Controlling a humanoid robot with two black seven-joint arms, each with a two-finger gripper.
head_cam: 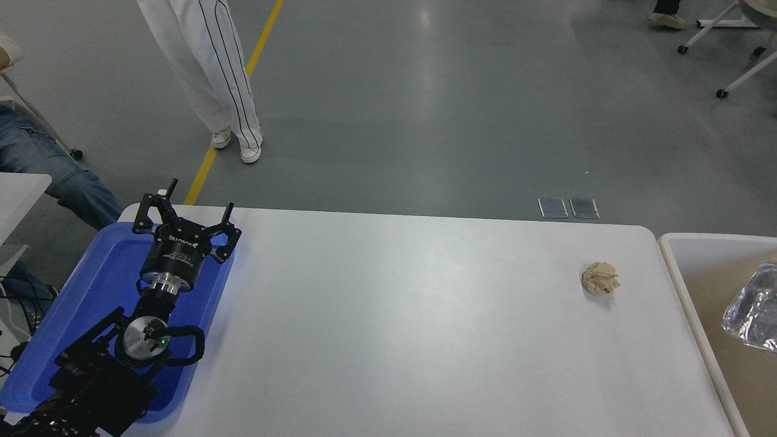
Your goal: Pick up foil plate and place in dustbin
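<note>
- Foil plate (753, 312): crinkled, shiny silver. I see only part of it at the right edge of my view, cut off by the frame. It sits over the tan interior of the dustbin, inside the line of the rim. I cannot tell whether it rests on the bottom or hangs above it.
- Dustbin (683, 285): beige plastic, with a thick pale rounded rim. It stands just beside the right end of the table, and its far left corner and long left wall are in view.
- Right gripper: outside my view, so I have no reading on it.
- Paper ball (600, 278): small, crumpled, tan. It lies on the table near the far right corner, close to the dustbin rim but apart from it.
- Table (413, 328): white, with rounded corners.
- Left gripper (187, 217): black, parked at the lower left over the blue tray, pointing away from me. Its fingers are spread apart with nothing between them.
- Blue tray (91, 291): flat, lying on the table's left end under the left arm.
- Person (206, 67): white striped trousers and white shoes, standing on the grey floor beyond the table's far left, by a yellow floor line (258, 48).
</note>
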